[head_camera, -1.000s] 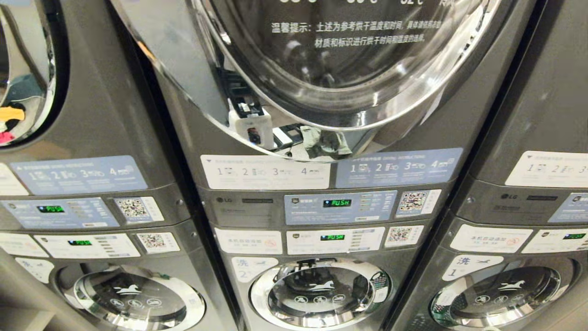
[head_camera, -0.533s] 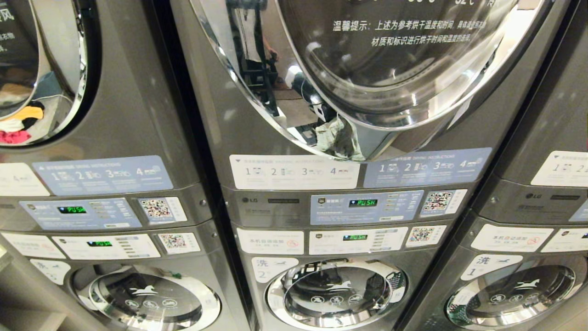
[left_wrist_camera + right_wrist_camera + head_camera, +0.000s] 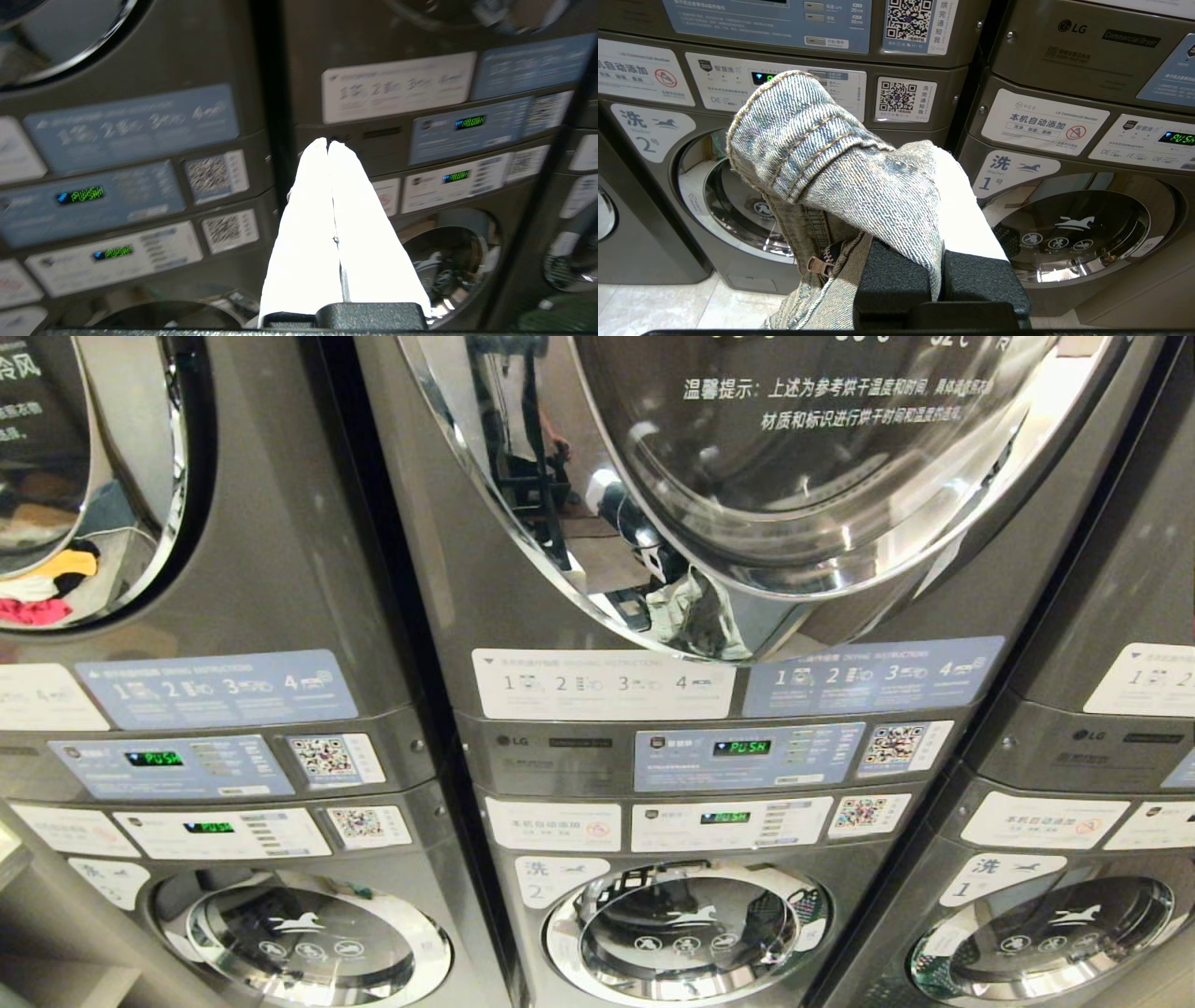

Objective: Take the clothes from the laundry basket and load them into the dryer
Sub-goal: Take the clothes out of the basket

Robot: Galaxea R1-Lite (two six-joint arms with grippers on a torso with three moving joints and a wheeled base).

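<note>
Pale tiled floor (image 3: 654,305) shows along the bottom left of the right wrist view. Grey stacked laundry machines (image 3: 738,196) stand directly on it, their bases meeting the tiles at the lower edge of the frame.

Faded blue denim garment (image 3: 840,177) drapes over the right hand (image 3: 941,224); dryer door (image 3: 794,457) seemingly shut.

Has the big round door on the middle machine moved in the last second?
No. The door and the instruction sticker below it slid right together in the head view, so the camera moved, not the door.
</note>
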